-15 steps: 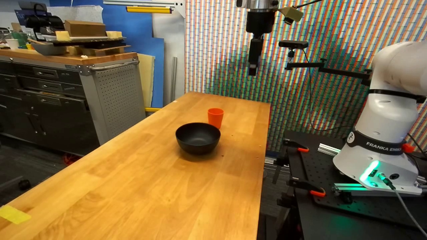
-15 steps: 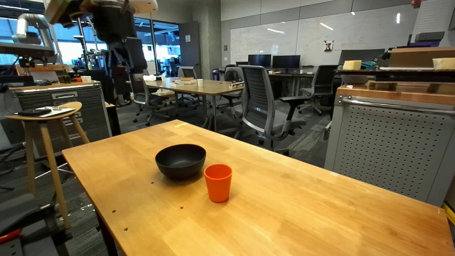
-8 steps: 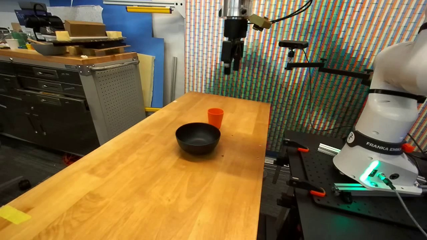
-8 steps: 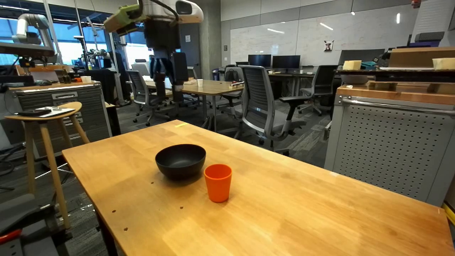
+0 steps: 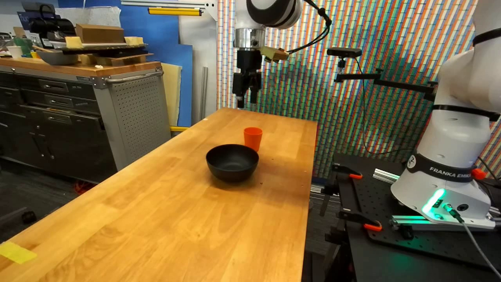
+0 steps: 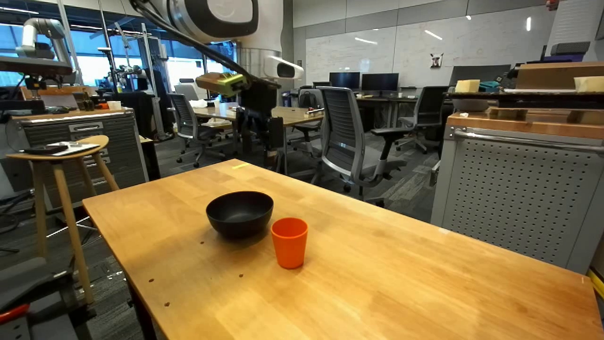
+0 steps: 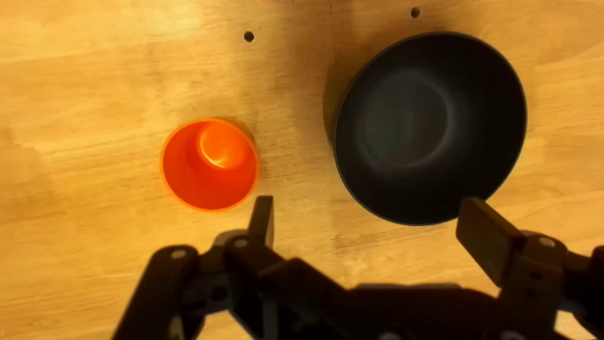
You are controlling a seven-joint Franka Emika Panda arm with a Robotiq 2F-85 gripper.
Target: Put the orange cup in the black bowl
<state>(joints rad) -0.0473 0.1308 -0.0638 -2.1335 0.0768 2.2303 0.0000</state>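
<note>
The orange cup (image 5: 253, 138) stands upright on the wooden table, close beside the black bowl (image 5: 232, 164). Both also show in an exterior view, the cup (image 6: 289, 245) nearer that camera than the bowl (image 6: 239, 217). My gripper (image 5: 247, 102) hangs above the table, fingers pointing down, touching neither. In the wrist view my gripper (image 7: 368, 208) is open with nothing between its fingers. There the empty cup (image 7: 207, 170) lies ahead and left of the left finger. The empty bowl (image 7: 429, 127) lies ahead, and the right fingertip overlaps its rim in the picture.
The wooden table (image 5: 188, 211) has yellow tape (image 5: 16, 252) at one end. Beyond the table stand an office chair (image 6: 344, 137) and a grey cabinet (image 6: 519, 193). A camera on a bracket (image 5: 344, 52) stands by the patterned wall.
My gripper has moved left in an exterior view and right in an exterior view. It has come lower over the last half second and has turned. The cup and bowl have not moved.
</note>
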